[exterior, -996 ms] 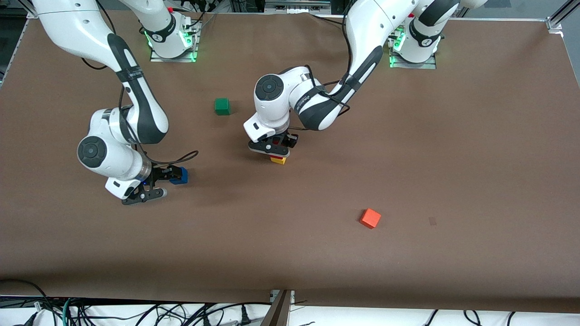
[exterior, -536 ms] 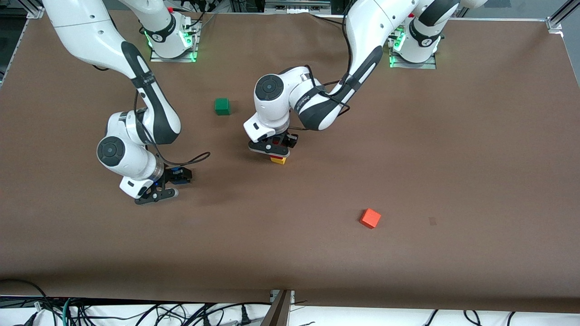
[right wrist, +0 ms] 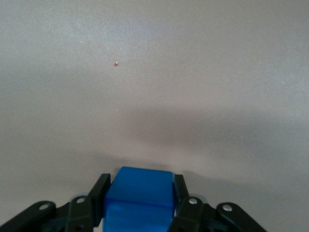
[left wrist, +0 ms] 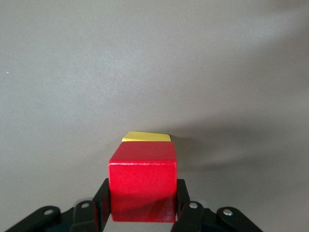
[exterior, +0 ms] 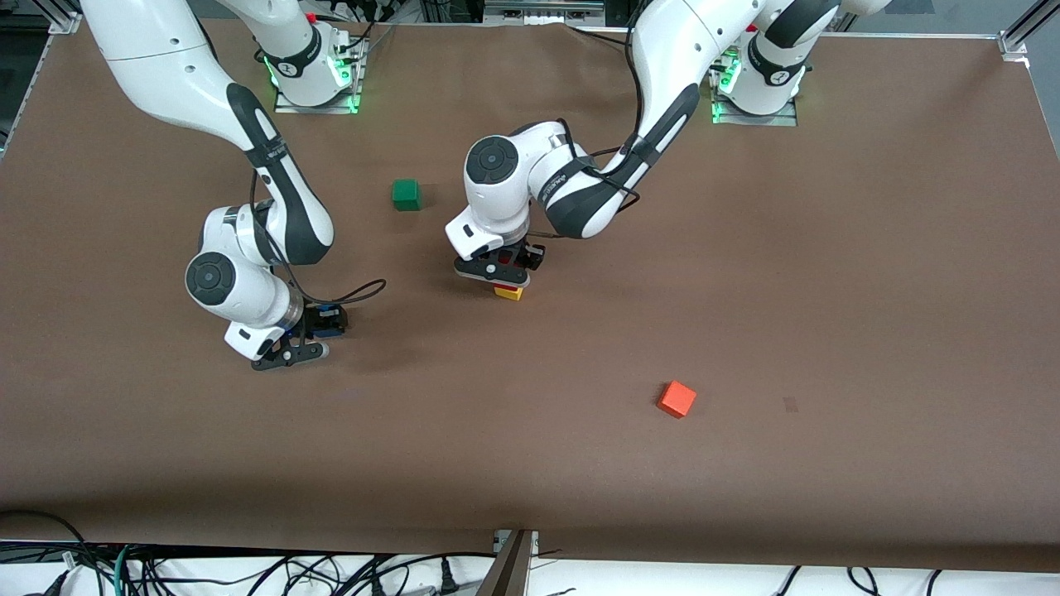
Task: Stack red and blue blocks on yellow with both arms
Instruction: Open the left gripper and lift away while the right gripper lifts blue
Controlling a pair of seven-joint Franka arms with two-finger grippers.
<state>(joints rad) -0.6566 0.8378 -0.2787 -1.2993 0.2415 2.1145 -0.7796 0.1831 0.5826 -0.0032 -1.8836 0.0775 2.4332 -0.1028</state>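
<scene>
Right claw (exterior: 319, 324), closing on blue (exterior: 330, 321), is drifting toward 3 o'clock; left claw (exterior: 507, 269) is clamping red (left wrist: 142, 182) on yellow (exterior: 508, 291) — releasing off-centre risks toppling.

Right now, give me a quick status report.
Left gripper shut on red block, over yellow block. Right gripper closing on blue block, over bare table.

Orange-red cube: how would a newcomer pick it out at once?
Start at the left gripper, which holds the red block over the yellow cube mid-table. Nearer the front camera, toward the left arm's end, the orange-red cube sits alone, lighter than the red block.
</scene>
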